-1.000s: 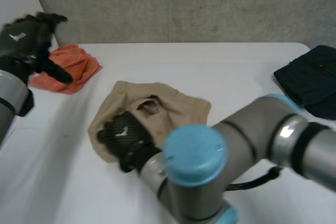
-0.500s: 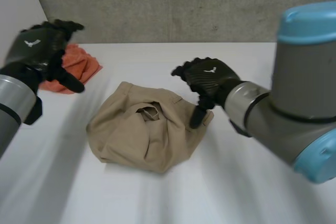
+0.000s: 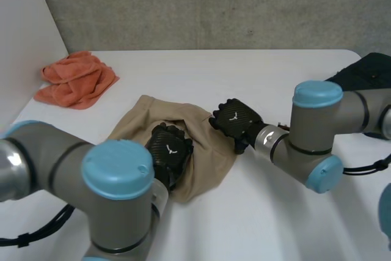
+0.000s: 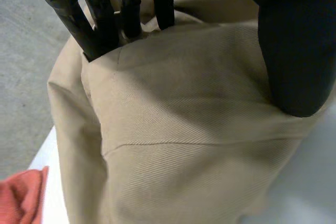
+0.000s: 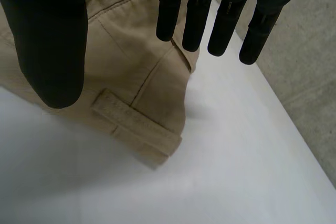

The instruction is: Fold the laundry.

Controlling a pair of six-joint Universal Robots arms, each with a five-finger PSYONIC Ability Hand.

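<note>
A crumpled tan garment [image 3: 201,151] lies in the middle of the white table [image 3: 275,224]. My left hand [image 3: 170,150] rests on its middle. In the left wrist view its straight fingers [image 4: 100,19] poke their tips into a fold of the tan cloth [image 4: 184,129], and the thumb [image 4: 294,51] stands wide apart over it. My right hand [image 3: 235,120] is at the garment's right edge. In the right wrist view its straight fingers [image 5: 199,3] hang just above the cloth's edge and the thumb [image 5: 50,40] is spread, over a corner with a belt loop [image 5: 136,127]. Neither hand grips cloth.
A bunched orange cloth [image 3: 76,77] lies at the back left, also seen beyond the garment [image 4: 21,198]. A dark folded garment [image 3: 366,71] sits at the back right edge. A grey wall runs behind the table.
The left hand came from beside the orange cloth down onto the garment's middle. The right hand left the garment's left side, opened, and now sits at its right edge.
</note>
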